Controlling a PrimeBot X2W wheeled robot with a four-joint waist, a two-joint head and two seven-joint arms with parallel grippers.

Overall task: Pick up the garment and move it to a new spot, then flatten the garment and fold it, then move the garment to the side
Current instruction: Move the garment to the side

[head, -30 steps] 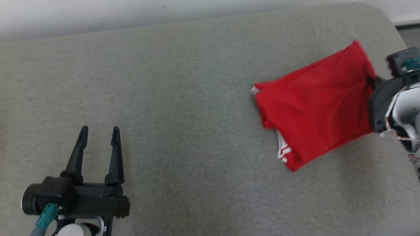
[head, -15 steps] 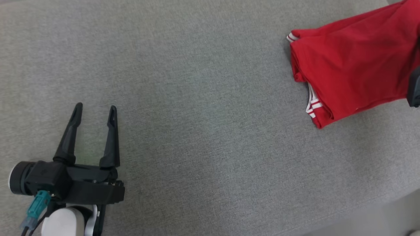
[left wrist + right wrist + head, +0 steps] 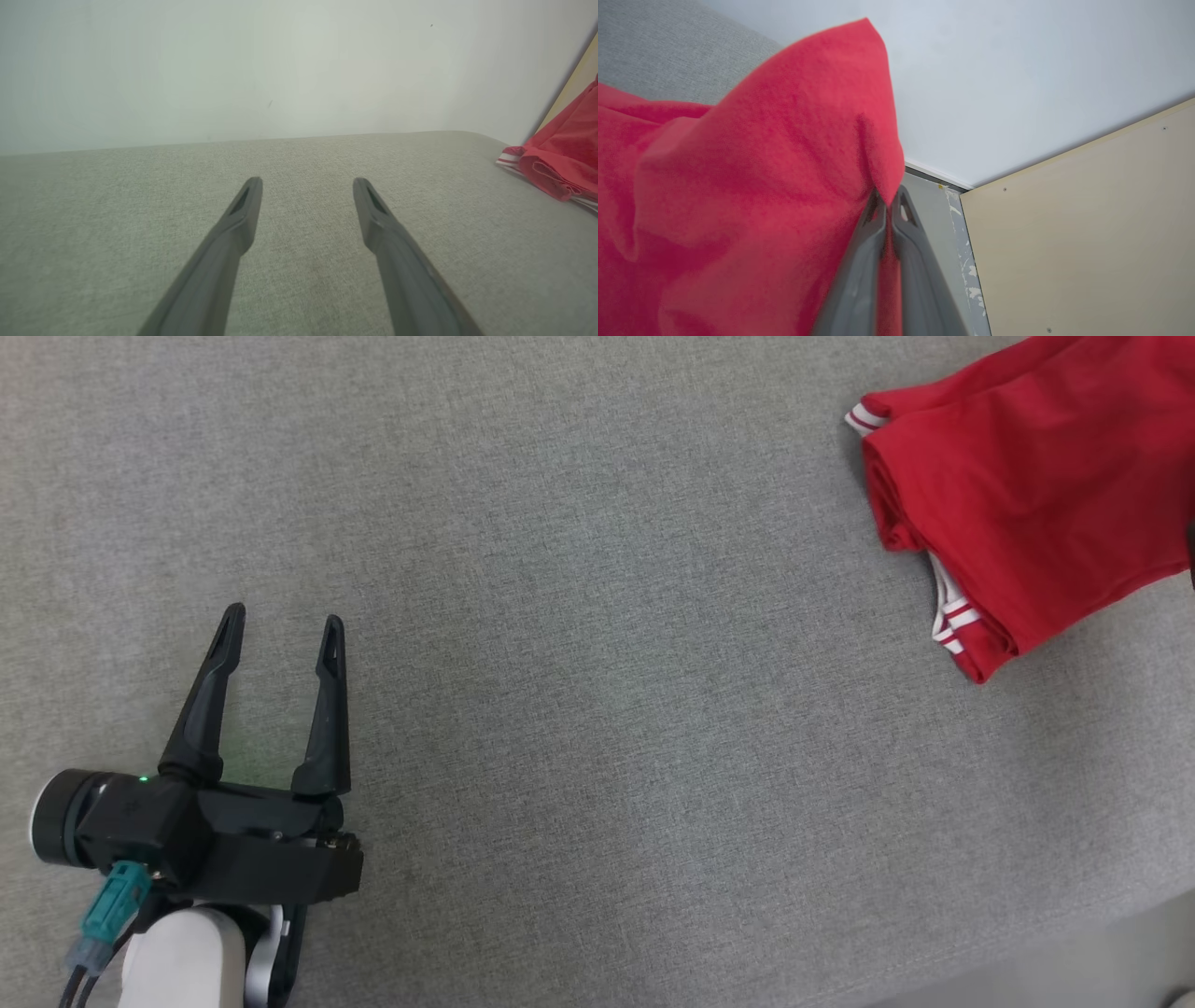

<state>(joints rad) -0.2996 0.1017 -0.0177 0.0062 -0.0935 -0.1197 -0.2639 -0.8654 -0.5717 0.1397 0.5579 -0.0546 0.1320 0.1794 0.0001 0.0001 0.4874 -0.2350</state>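
Note:
The red garment (image 3: 1027, 495) with white-striped trim lies folded at the far right of the grey cushioned surface (image 3: 597, 616), running off the head view's right edge. In the right wrist view my right gripper (image 3: 889, 198) is shut on the garment's (image 3: 752, 186) edge, the red cloth pinched between the two fingers and draped to the left. At the lower left of the head view my left gripper (image 3: 280, 621) stands open and holds nothing, far from the garment. The left wrist view has its fingers (image 3: 243, 210) spread over the surface, with the garment (image 3: 560, 154) at the right edge.
The grey surface's front right edge (image 3: 1074, 943) drops off at the lower right of the head view. A white wall (image 3: 233, 70) rises behind the surface. A beige panel (image 3: 1087, 224) and a strip of grey floor (image 3: 934, 200) lie beyond the garment in the right wrist view.
The head camera has tilted down and shifted, so the wall and the right arm left the picture. The garment now sits further right in the view. The left gripper stays open.

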